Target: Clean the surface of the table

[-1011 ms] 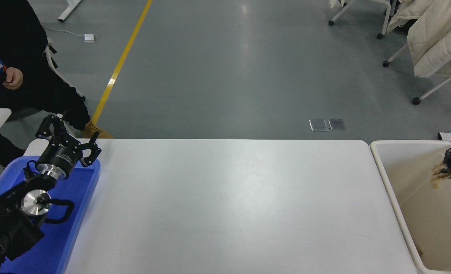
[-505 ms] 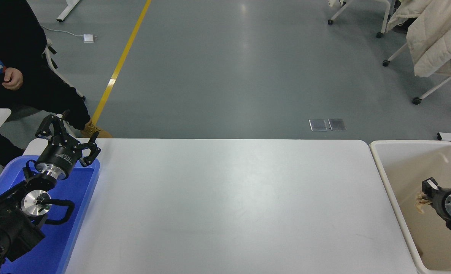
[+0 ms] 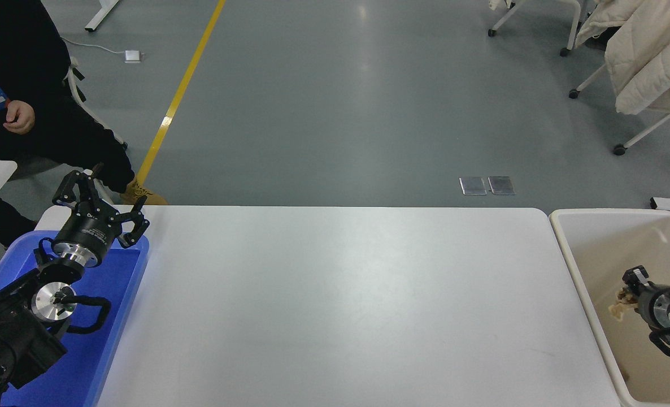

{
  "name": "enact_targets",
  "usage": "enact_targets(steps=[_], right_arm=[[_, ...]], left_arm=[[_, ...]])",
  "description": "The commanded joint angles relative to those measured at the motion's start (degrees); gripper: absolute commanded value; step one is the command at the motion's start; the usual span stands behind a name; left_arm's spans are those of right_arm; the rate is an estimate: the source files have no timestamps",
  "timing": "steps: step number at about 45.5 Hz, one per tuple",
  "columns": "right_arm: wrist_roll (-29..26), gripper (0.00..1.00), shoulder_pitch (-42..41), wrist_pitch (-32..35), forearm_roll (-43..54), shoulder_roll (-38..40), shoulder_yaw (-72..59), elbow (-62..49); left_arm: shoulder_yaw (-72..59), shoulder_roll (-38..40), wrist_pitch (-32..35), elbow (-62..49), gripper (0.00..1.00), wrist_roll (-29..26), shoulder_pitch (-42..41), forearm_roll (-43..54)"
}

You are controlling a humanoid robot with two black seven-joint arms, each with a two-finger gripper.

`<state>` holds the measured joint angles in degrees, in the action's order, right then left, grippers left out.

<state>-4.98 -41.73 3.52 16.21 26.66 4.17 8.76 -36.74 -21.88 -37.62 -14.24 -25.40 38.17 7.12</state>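
Observation:
The white table surface [image 3: 335,305] fills the middle of the head view and carries nothing. My right gripper [image 3: 627,288] reaches in from the right edge, low inside the beige bin [image 3: 566,265] beside the table's right end. It is shut on a small pale crumpled scrap [image 3: 618,305] that hangs at its tip. My left gripper [image 3: 100,200] is parked over the far end of the blue tray [image 3: 117,316] at the table's left end, open and holding nothing.
A person in dark clothes sits beyond the table's far left corner, one hand [image 3: 18,118] held up. A small brown bit [image 3: 623,375] lies at the bin's near left wall. Chairs and a cream coat [image 3: 645,56] stand at the far right.
My right gripper has dropped from the bin's far right part to lower in the bin and shifted slightly left, with the scrap at its tip. The left arm has not moved.

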Motion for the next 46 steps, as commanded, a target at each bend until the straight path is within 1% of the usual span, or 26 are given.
enact_targets(steps=[1, 7, 12, 15, 19, 22, 24, 30, 37, 42, 46], right_arm=[[0.3, 1.00, 0.2, -0.5, -2.7, 2.7, 0.4, 0.4], [1.1, 1.00, 0.6, -0.3, -2.8, 3.4, 1.2, 1.0], [4.1, 1.00, 0.8, 0.3, -2.8, 7.8, 3.7, 3.2], [8.0, 1.00, 0.9, 0.3, -2.8, 10.3, 6.5, 7.6], [15.7, 1.00, 2.6, 0.3, -2.8, 12.8, 12.3, 14.6], [21.0, 1.00, 4.5, 0.3, -2.8, 13.6, 17.7, 19.1], [23.2, 1.00, 5.4, 0.3, -2.8, 13.7, 21.5, 21.4], [23.9, 1.00, 6.5, 0.3, -2.8, 12.8, 30.5, 26.2], [23.9, 1.00, 8.1, 0.3, -2.8, 10.2, 35.3, 33.2], [23.9, 1.00, 9.3, 0.2, -2.8, 6.8, 37.9, 38.7], [24.0, 1.00, 10.7, 0.2, -2.8, 2.4, 40.7, 40.9]], left_arm=[[0.0, 0.0, 0.0, 0.0, 1.00, 0.0, 0.0, 0.0], [0.0, 0.0, 0.0, 0.0, 1.00, 0.0, 0.1, 0.0], [0.0, 0.0, 0.0, 0.0, 1.00, 0.0, 0.1, 0.0], [0.0, 0.0, 0.0, 0.0, 1.00, 0.0, 0.0, 0.0], [0.0, 0.0, 0.0, 0.0, 1.00, 0.0, 0.0, 0.0], [0.0, 0.0, 0.0, 0.0, 1.00, 0.0, 0.0, 0.0], [0.0, 0.0, 0.0, 0.0, 1.00, 0.0, 0.0, 0.0], [0.0, 0.0, 0.0, 0.0, 1.00, 0.0, 0.0, 0.0], [0.0, 0.0, 0.0, 0.0, 1.00, 0.0, 0.0, 0.0], [0.0, 0.0, 0.0, 0.0, 1.00, 0.0, 0.0, 0.0], [0.0, 0.0, 0.0, 0.0, 1.00, 0.0, 0.1, 0.0]])
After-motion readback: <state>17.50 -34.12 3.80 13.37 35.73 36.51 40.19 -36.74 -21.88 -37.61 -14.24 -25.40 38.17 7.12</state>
